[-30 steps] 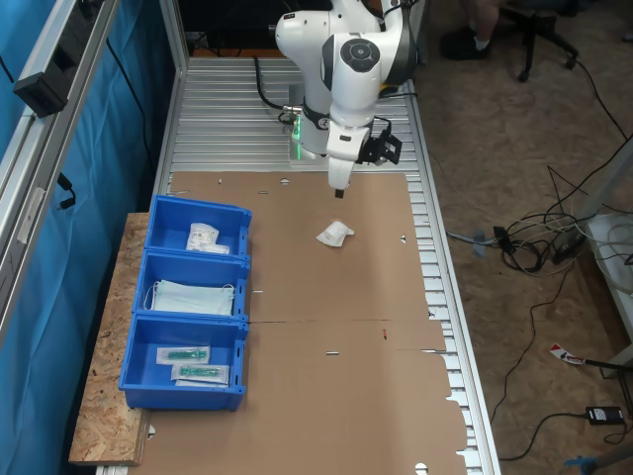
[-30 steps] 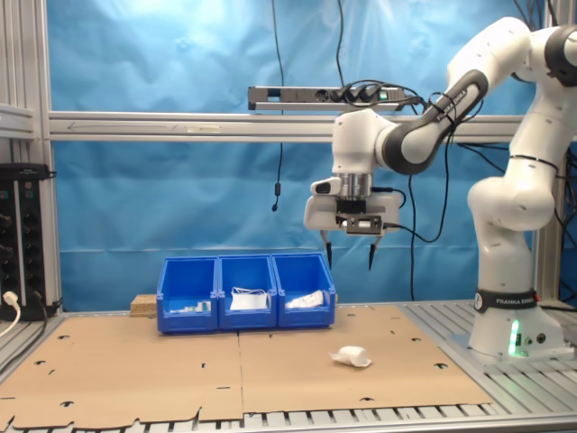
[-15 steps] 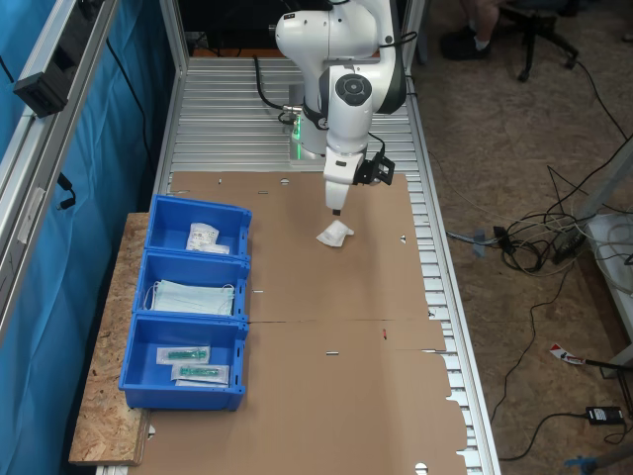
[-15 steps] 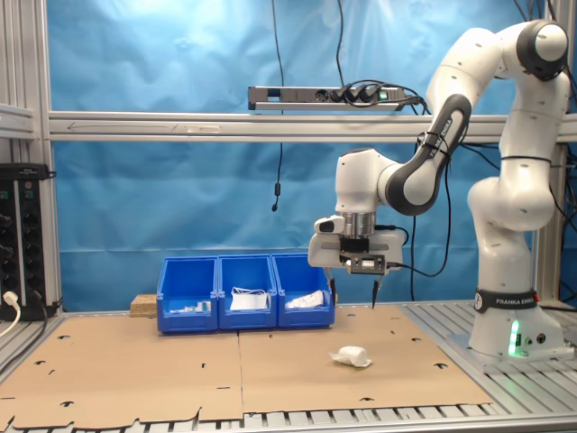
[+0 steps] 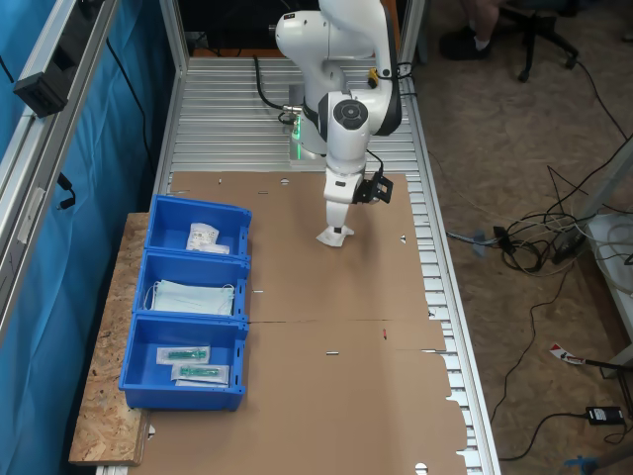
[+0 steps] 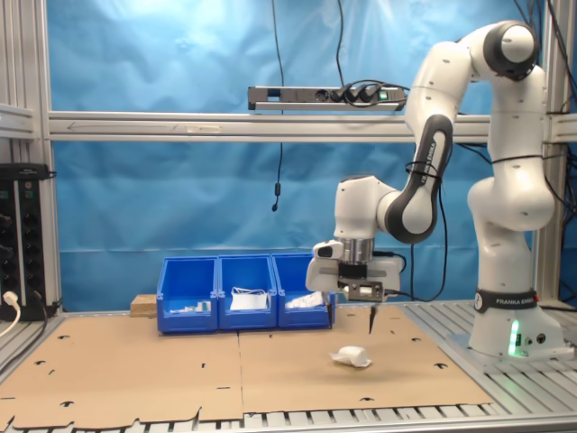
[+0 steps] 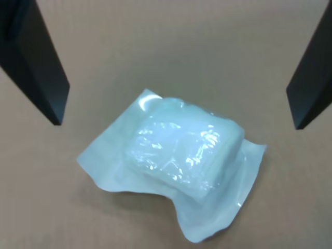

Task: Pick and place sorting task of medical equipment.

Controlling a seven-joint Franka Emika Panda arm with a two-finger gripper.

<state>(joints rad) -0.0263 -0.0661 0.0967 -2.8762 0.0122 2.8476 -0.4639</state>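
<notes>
The medical equipment, a small white crinkled packet point(image 5: 332, 238), lies on the brown cardboard point(image 5: 326, 346) near the arm's base. In the second exterior view the packet point(image 6: 352, 357) rests flat, and my gripper point(image 6: 352, 323) hangs open a short way above it. From the first exterior view, the gripper point(image 5: 341, 224) stands right over the packet, pointing down. The wrist view has the packet point(image 7: 181, 161) centred between my two dark fingers point(image 7: 36, 67), well apart, with nothing held.
Three blue bins point(image 5: 192, 297) stand in a row on a chipboard slab at the first exterior view's left, holding white packets, pale blue masks and clear packs. The same bins point(image 6: 245, 293) sit behind the packet in the second exterior view. Cables lie on the floor point(image 5: 534, 237).
The arm has lowered the open gripper steadily from well above the table down to just over the packet. The packet has not moved.
</notes>
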